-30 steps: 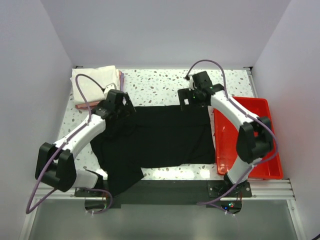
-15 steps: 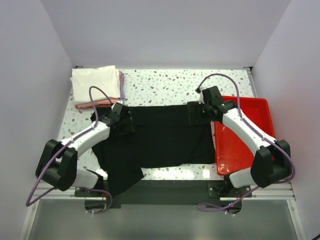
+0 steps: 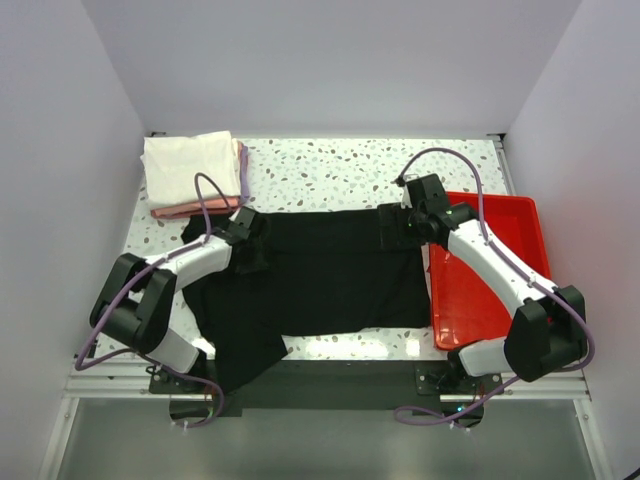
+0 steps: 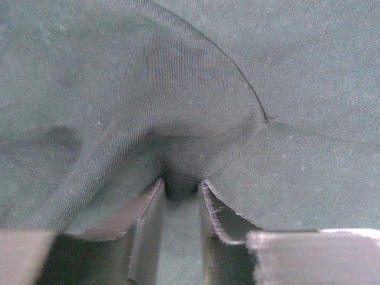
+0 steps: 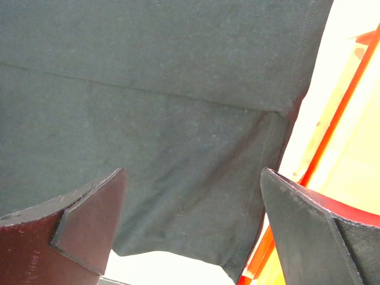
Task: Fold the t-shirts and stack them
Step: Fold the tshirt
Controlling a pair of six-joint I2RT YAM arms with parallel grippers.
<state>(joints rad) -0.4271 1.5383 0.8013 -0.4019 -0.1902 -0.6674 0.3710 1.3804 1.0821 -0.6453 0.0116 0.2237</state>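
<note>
The black t-shirt (image 3: 320,275) lies spread flat in the middle of the table, one sleeve hanging over the near edge. My left gripper (image 3: 250,245) is down on its far left corner. In the left wrist view the jaws (image 4: 181,185) stand narrow, with a raised fold of the black cloth (image 4: 119,77) pinched at their tips. My right gripper (image 3: 392,228) sits over the far right corner, open wide (image 5: 193,175), with the black cloth (image 5: 178,89) flat beneath the left finger. Folded t-shirts are stacked at the far left: white (image 3: 190,165) on top, then pink (image 3: 185,212), with a lavender edge (image 3: 243,172).
A red plastic tray (image 3: 495,202) stands along the right side of the table, right beside the shirt's right hem. Its red rim (image 5: 332,130) shows next to my right finger. White walls close in the table on three sides.
My left gripper dropped onto the shirt's far left corner and closed on a fold. The right arm swung in toward the far right corner, staying open.
</note>
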